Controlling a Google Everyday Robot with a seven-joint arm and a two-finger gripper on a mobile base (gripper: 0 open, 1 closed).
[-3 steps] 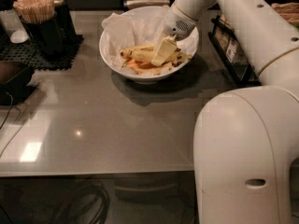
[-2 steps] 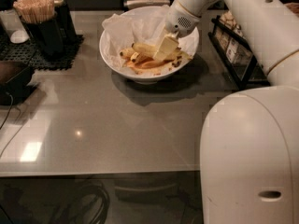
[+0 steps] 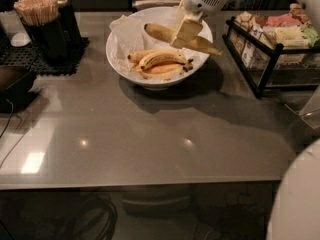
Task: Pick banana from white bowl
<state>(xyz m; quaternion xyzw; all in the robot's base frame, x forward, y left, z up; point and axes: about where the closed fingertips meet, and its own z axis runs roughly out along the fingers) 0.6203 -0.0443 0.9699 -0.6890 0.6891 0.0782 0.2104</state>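
Far left of the jaws, a cup of wooden sticks [image 3: 36, 9] is seen on a black mat [image 3: 30, 59]. Below the jaws, bananas [image 3: 159, 60] are seen lying in the paper-lined bowl [image 3: 150, 80]. The banana [image 3: 159, 32] is clamped crosswise by the gripper [image 3: 186, 31], above the bowl's far side. Well to the right, a black rack [image 3: 267, 54] of packets is set.
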